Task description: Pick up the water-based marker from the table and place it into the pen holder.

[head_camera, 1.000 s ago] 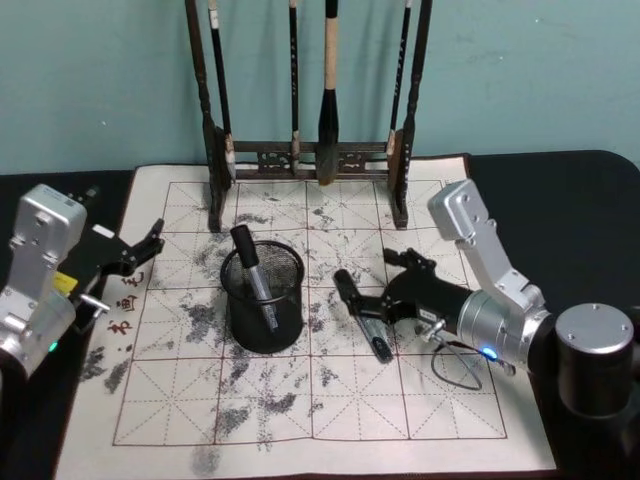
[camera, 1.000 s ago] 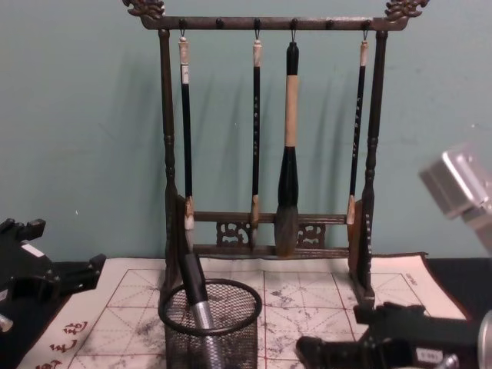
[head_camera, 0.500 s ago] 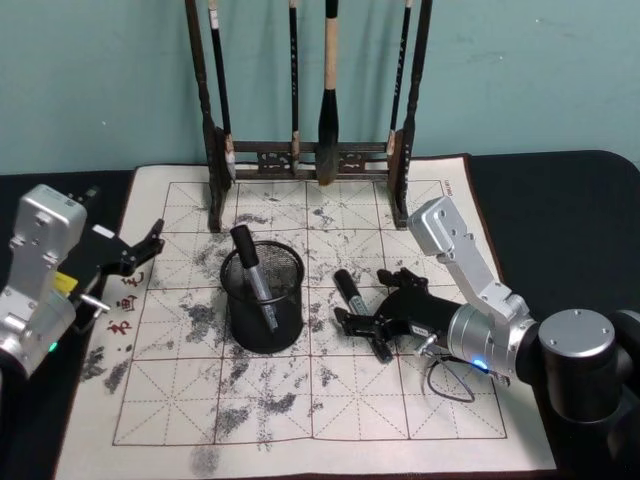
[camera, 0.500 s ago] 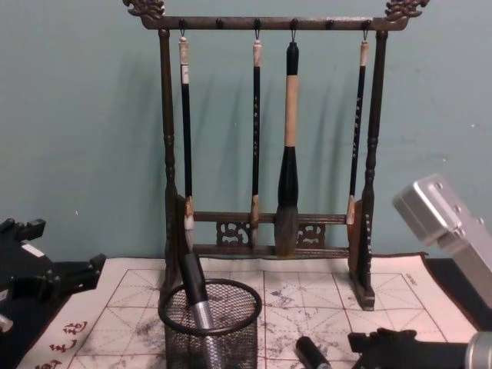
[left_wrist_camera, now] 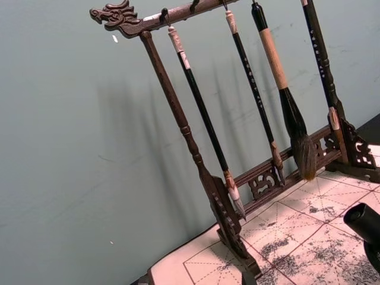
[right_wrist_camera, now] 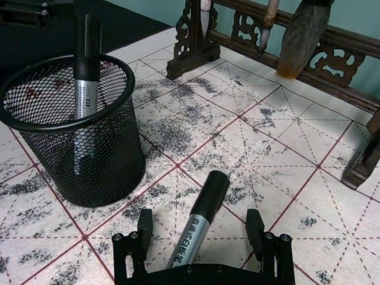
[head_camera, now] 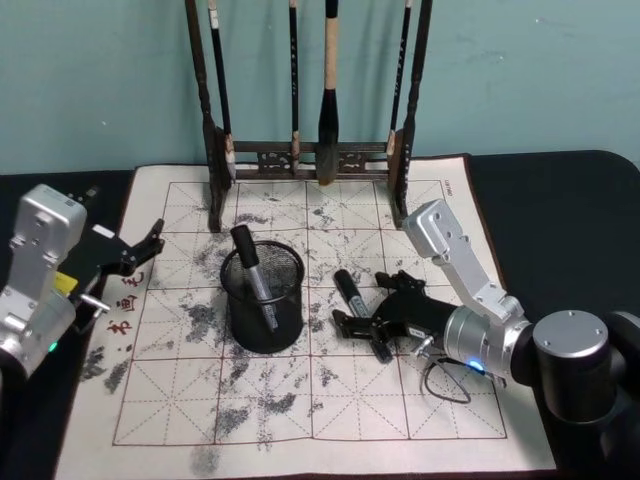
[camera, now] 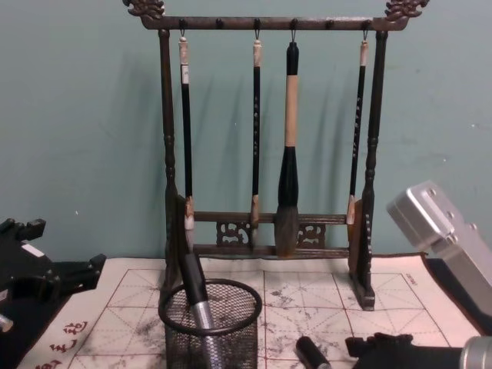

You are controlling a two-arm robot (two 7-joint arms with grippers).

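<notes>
The right tool (right_wrist_camera: 199,228) stood wide open, low over the paper mat (head_camera: 300,400), one finger on each side of the water-based marker (right_wrist_camera: 200,215) and neither touching it. The marker lay flat on the mat just beside the pen holder (head_camera: 262,305), which held another marker (head_camera: 250,270). The left tool (head_camera: 148,250) hung open at the mat's left edge.

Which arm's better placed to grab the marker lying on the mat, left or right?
Right. The right gripper sits low over the mat, open, with a finger on each side of the marker, close to the pen holder. The left gripper is parked at the mat's left edge, across the pen holder.
</notes>
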